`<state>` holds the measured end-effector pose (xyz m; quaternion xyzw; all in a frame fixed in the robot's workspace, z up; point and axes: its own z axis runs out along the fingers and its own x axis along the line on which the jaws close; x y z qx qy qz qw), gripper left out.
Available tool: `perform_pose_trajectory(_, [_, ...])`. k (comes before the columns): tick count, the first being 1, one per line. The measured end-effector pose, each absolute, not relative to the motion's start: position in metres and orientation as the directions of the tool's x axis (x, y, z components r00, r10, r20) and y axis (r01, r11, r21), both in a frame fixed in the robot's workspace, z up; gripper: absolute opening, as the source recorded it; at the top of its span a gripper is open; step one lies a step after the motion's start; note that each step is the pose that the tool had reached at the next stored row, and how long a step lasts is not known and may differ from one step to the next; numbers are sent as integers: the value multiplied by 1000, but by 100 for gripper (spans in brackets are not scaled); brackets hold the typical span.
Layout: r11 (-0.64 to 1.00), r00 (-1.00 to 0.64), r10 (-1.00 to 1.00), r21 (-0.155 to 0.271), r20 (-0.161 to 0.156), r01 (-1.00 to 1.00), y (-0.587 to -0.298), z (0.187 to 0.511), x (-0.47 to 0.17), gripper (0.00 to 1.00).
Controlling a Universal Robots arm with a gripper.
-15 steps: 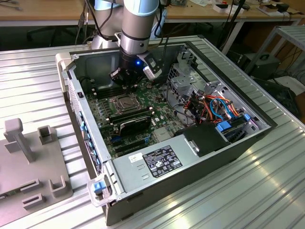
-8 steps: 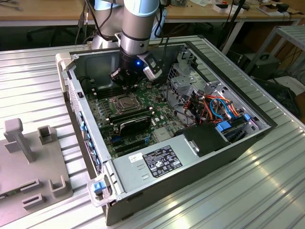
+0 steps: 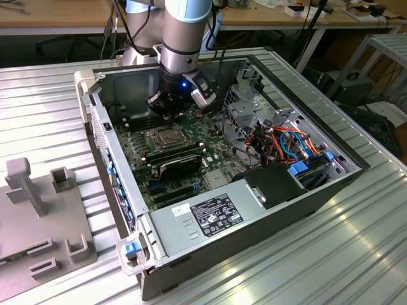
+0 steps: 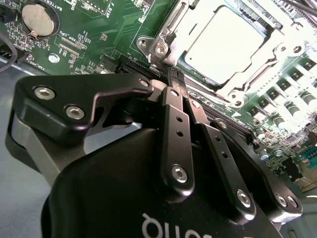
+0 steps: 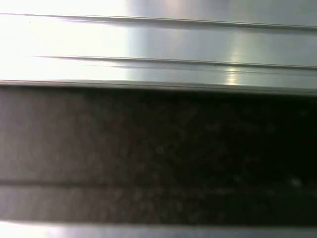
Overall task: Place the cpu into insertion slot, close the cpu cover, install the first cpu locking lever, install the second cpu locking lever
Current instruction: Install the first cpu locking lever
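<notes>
Your gripper [image 4: 174,78] has its fingers [image 4: 176,124] drawn tight together, the tips just beside a corner of the socket; you can see the cpu [image 4: 223,39] seated in that socket on the green motherboard [image 4: 99,29], silver top up; the cpu cover [image 4: 172,26] lies down around it; in the exterior view the arm stands over the open computer case [image 3: 254,232].

I work in what looks like a robotics lab or electronics workshop. My gripper [image 4: 174,78] hangs inside an opened computer [image 3: 305,200], over its green circuit board [image 4: 99,29]. The computer sits on a ribbed metal table [image 3: 318,267] near a grey parts holder [image 3: 38,216]. Behind it stand wooden benches [image 3: 63,13] strewn with cables [image 3: 311,22], and a metal shelf [image 3: 388,47].
</notes>
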<state>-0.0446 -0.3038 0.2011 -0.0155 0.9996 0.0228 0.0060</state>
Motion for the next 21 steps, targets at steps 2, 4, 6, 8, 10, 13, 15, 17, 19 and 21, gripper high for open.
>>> perform_pose_trajectory(2, [998, -999, -31, 48, -14, -31, -303, 201, -44, 11])
perform_pose_trajectory(4, [998, -999, -31, 46, -13, -31, -303, 201, -44, 11])
perform_pose_trajectory(6, [998, -999, -31, 46, -13, -31, -303, 201, -44, 11])
perform_pose_trajectory(8, [998, -999, -31, 46, -13, -31, -303, 202, -44, 11])
perform_pose_trajectory(10, [998, -999, -30, 46, -13, -31, -302, 205, -45, 11])
perform_pose_trajectory(13, [998, -999, -31, 46, -13, -31, -302, 211, -44, 11])
perform_pose_trajectory(15, [998, -999, -31, 46, -13, -31, -301, 211, -44, 11])
perform_pose_trajectory(17, [998, -999, -31, 46, -13, -31, -301, 212, -44, 11])
perform_pose_trajectory(19, [998, -999, -31, 46, -13, -31, -301, 212, -44, 11])
perform_pose_trajectory(21, [998, -999, -31, 46, -13, -31, -302, 212, -45, 11])
